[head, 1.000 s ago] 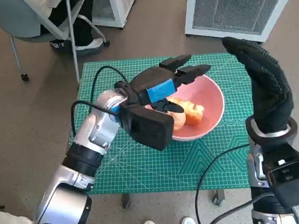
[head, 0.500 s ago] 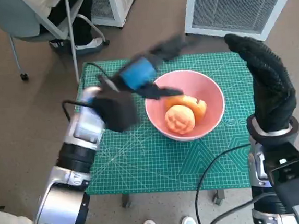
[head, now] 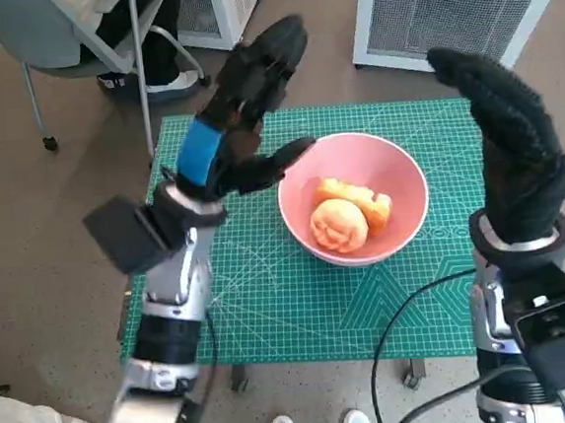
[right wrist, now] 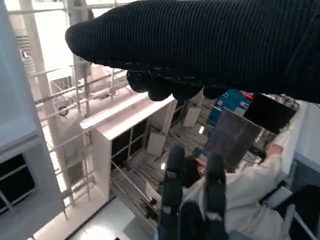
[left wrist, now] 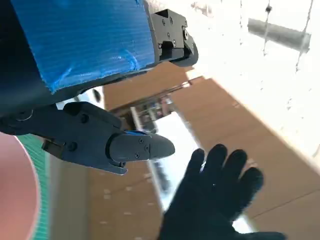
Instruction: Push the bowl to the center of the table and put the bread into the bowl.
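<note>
The tabletop (head: 271,311), covered by a green gridded cutting mat, is seen across the middle of the head view, with brown floor (head: 41,282) around it. A white ventilated cabinet (head: 443,9) is placed along the upper right edge of that frame, and a grey chair (head: 60,43) with a seated person's dark legs and shoes is seen at the upper left. The pink bowl (head: 397,162) is found right of the frame's center, standing on the mat near the middle of the tabletop. The bread (head: 339,224) is contained in the bowl as an orange rounded piece, with a second orange piece just beside it toward the upper right. The left hand (head: 240,116), black with blue tape over its back, is raised in the upper center-left of the head view, above and to the left of the bowl; its fingers are spread and nothing is held, one fingertip reaching close over the bowl's left rim. In the left wrist view the same hand (left wrist: 100,75) fills the upper left, fingers apart and empty. The right hand (head: 510,152), in its black knitted glove, is held upright at the right edge of the head view, beside the bowl, fingers extended and nothing grasped; it also appears, fingers splayed, in the lower middle of the left wrist view.
</note>
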